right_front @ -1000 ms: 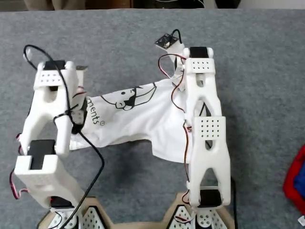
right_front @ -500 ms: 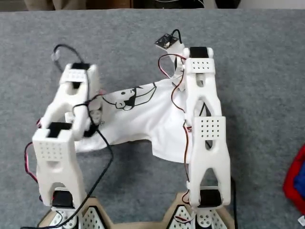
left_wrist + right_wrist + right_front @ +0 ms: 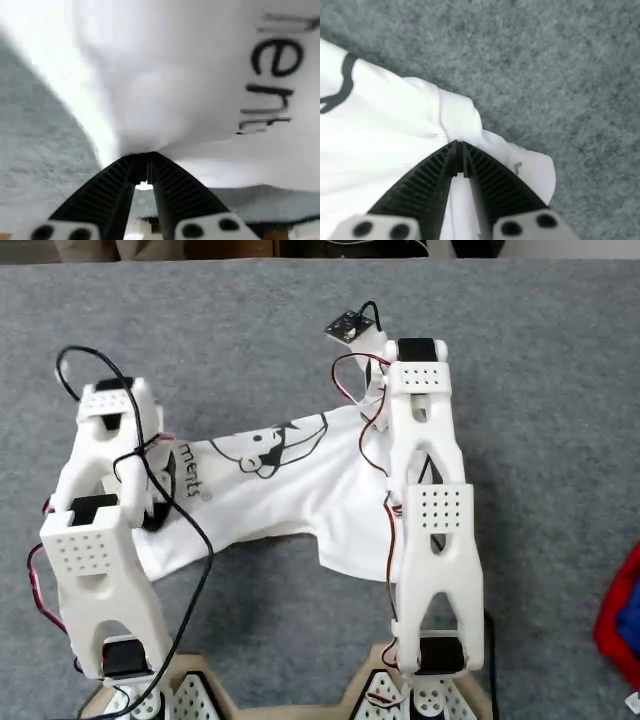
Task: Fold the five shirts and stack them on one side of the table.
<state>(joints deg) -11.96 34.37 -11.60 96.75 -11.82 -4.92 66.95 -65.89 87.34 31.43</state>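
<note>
Light, limp and likely to sag between holds, the rumpled white cloth shirt with black print (image 3: 290, 490) lies mid-way across the grey tabletop (image 3: 540, 360), its left edge pinched in the closed left tool (image 3: 143, 159) and its far right corner in the closed right tool (image 3: 458, 146), which look like sensible, well-spread edge grips.

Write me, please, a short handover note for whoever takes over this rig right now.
Left gripper: shut on the white shirt, pinching its edge on the side with the printed letters.
Right gripper: shut on the same shirt, at a hemmed edge on the opposite side.
Things: the shirt lies rumpled on the grey table between the two arms. A blue and red cloth sits at the table's right edge; I cannot tell whether it is a shirt.
Done: no folded shirt and no stack in sight.
Left: fold this shirt, place it to one side, then do the others.
</note>
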